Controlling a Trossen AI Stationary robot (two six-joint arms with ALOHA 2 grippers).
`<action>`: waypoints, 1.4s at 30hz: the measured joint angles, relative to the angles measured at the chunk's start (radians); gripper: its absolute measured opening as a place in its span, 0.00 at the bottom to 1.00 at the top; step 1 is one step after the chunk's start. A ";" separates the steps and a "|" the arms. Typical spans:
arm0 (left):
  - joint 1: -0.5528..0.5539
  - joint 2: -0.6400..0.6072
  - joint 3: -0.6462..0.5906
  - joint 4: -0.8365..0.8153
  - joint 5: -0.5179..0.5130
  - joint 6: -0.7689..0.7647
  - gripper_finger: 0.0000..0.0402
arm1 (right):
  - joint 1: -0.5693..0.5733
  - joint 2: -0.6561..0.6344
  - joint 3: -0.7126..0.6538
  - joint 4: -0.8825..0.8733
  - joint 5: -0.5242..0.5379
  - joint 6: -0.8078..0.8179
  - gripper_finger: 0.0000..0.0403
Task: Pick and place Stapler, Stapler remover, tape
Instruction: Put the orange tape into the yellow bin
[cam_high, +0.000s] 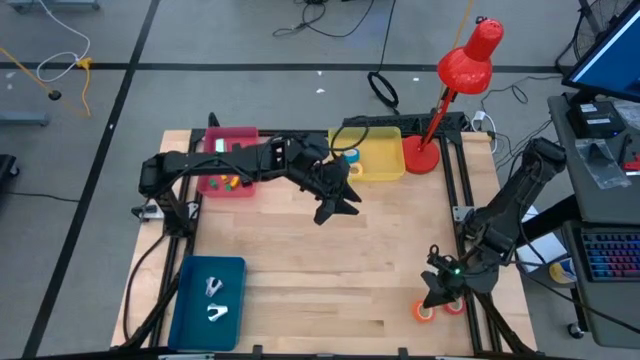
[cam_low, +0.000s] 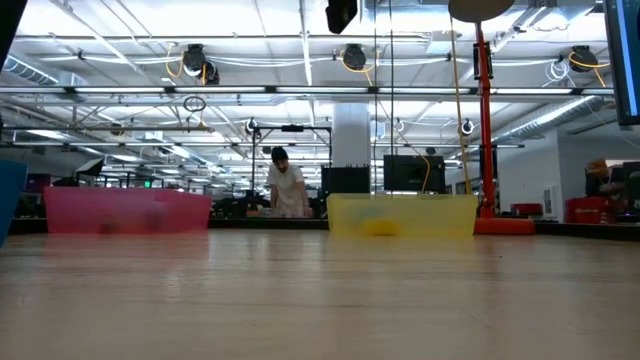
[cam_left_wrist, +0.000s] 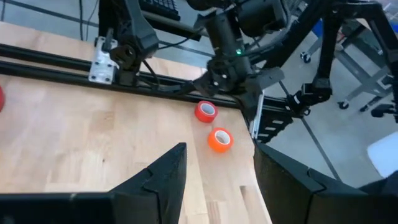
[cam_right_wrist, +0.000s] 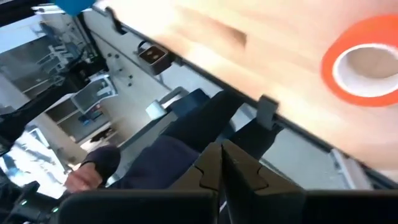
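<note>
An orange tape roll (cam_high: 425, 312) and a red tape roll (cam_high: 456, 305) lie flat on the table at its near right corner; the left wrist view also shows the orange tape roll (cam_left_wrist: 219, 139) and the red tape roll (cam_left_wrist: 206, 111). My right gripper (cam_high: 438, 290) hangs just above and beside them, shut with nothing between its fingers (cam_right_wrist: 221, 163). My left gripper (cam_high: 338, 207) is open and empty over the table's middle, near the yellow tray. Two small silvery items (cam_high: 215, 300) lie in the blue tray (cam_high: 190, 320); whether they are the stapler or stapler remover I cannot tell.
A pink tray (cam_high: 245, 135) with small green and yellow bits and a yellow tray (cam_high: 385, 165) stand along the far edge. A red desk lamp (cam_high: 440, 100) rises at the far right. Black frame rails (cam_left_wrist: 155, 81) run along the table's sides. A person (cam_low: 288, 190) stands in the room beyond.
</note>
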 joint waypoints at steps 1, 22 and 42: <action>-0.004 0.000 0.000 -0.002 0.000 0.000 0.46 | 0.000 0.000 0.000 -0.011 -0.003 0.000 0.00; -0.029 0.000 0.000 -0.009 -0.002 0.098 0.46 | -0.005 0.321 0.383 -0.652 -0.243 -0.027 0.00; -0.116 -0.048 -0.319 0.335 -0.104 0.029 0.46 | -0.008 0.340 0.210 -0.382 -0.235 -0.146 0.00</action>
